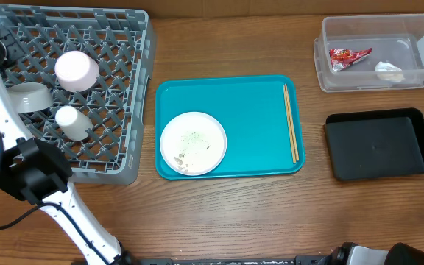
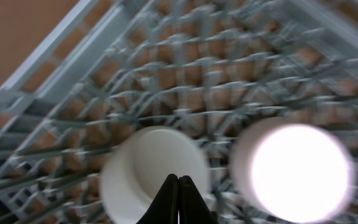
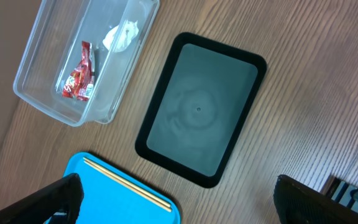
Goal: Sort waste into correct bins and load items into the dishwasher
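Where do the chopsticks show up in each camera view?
Overhead: the chopsticks lie near the right edge of the teal tray.
Left wrist: not in it.
Right wrist: bottom left, slanting across the teal tray's corner.
Shared landmark: the black tray, to their right overhead, up and right of them in the right wrist view.

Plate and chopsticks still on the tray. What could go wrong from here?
1. The plate carries crumbs; racked unscraped, it would likely shed them into the dish rack.
2. The chopsticks lie flat near the rim of the teal tray: an awkward thin pinch, and they might slip through the rack's open grid.
3. The left gripper is shut just over the dishes in the rack; a careless move could tip one.
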Controlling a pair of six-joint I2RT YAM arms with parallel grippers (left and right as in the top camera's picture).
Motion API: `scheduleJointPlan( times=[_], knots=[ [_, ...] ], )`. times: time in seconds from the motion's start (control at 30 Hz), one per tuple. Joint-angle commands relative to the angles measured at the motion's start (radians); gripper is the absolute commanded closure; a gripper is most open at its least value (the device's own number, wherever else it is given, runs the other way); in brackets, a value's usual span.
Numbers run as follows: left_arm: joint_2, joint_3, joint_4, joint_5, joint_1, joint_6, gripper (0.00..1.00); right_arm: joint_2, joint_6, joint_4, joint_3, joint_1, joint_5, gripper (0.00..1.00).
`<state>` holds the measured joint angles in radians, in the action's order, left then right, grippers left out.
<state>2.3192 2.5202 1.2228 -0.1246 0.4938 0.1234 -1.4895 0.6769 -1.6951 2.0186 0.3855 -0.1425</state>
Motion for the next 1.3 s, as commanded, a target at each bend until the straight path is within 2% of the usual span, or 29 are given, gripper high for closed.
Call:
scheduleJointPlan(
  times=[0.0, 0.13, 0.53, 0.7, 0.83, 0.93, 1.03, 1.17, 1.27],
  knots=[
    [0.016, -0.095, -0.022, -0.179, 0.0, 0.012, 0.96, 0.012, 0.001, 0.002, -0.003, 0.003, -0.014, 0.0],
    [0.016, -0.178, -0.066, -0.245, 0.006, 0.011, 0.96, 0.012, 0.001, 0.002, -0.003, 0.003, -0.014, 0.0],
    [0.016, -0.322, -0.153, -0.191, 0.006, 0.007, 0.96, 0.012, 0.001, 0.002, -0.003, 0.003, -0.014, 0.0],
    [0.016, -0.326, -0.143, -0.153, 0.006, 0.003, 0.96, 0.012, 0.001, 0.002, -0.003, 0.003, -0.014, 0.0],
    [0.014, -0.323, -0.095, -0.185, 0.006, 0.005, 0.96, 0.012, 0.001, 0.002, -0.003, 0.003, -0.014, 0.0],
    [0.004, -0.293, -0.046, -0.196, 0.006, 0.049, 0.96, 0.012, 0.001, 0.002, -0.003, 0.003, -0.014, 0.0],
    [-0.024, -0.242, 0.008, -0.185, 0.005, 0.169, 0.96, 0.012, 0.001, 0.002, -0.003, 0.003, -0.014, 0.0],
    [-0.08, -0.149, 0.062, -0.026, 0.002, 0.256, 0.96, 0.012, 0.001, 0.002, -0.003, 0.003, -0.014, 0.0],
    [-0.14, -0.094, 0.063, 0.243, 0.001, 0.287, 0.96, 0.012, 0.001, 0.002, -0.003, 0.003, -0.014, 0.0]
  ],
)
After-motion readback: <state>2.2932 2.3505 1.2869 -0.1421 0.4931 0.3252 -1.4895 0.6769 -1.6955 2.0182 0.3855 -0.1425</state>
